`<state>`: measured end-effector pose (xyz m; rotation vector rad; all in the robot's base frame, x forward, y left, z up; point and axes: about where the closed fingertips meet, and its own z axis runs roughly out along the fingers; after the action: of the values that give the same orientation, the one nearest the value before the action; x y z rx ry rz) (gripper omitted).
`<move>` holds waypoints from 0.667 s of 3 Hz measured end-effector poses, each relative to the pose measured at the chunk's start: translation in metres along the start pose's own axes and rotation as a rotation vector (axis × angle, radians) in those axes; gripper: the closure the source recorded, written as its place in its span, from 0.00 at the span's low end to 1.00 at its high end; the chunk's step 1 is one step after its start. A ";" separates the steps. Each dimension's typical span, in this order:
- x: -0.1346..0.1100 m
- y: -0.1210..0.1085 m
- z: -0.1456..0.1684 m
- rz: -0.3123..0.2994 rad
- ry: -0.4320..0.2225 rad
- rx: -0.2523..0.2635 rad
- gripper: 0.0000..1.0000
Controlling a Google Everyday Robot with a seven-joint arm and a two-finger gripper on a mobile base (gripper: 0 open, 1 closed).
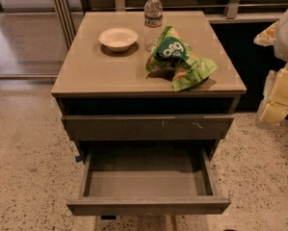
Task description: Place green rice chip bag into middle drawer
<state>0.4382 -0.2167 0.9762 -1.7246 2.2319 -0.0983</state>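
One green rice chip bag [180,60] lies crumpled on the cabinet top [95,73], beside the bottle [153,19]. Expect light, soft, slippery film and fragile contents; pinch a raised crease. Its white lettering is unreadable. Middle drawer [148,206] stands open below. Gripper [277,99] hangs far right, well apart; it is open.
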 end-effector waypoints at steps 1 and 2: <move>-0.001 -0.002 0.001 0.005 -0.006 0.005 0.00; -0.006 -0.027 0.026 0.074 -0.077 0.018 0.00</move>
<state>0.4719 -0.2142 0.9597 -1.6067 2.2292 -0.0345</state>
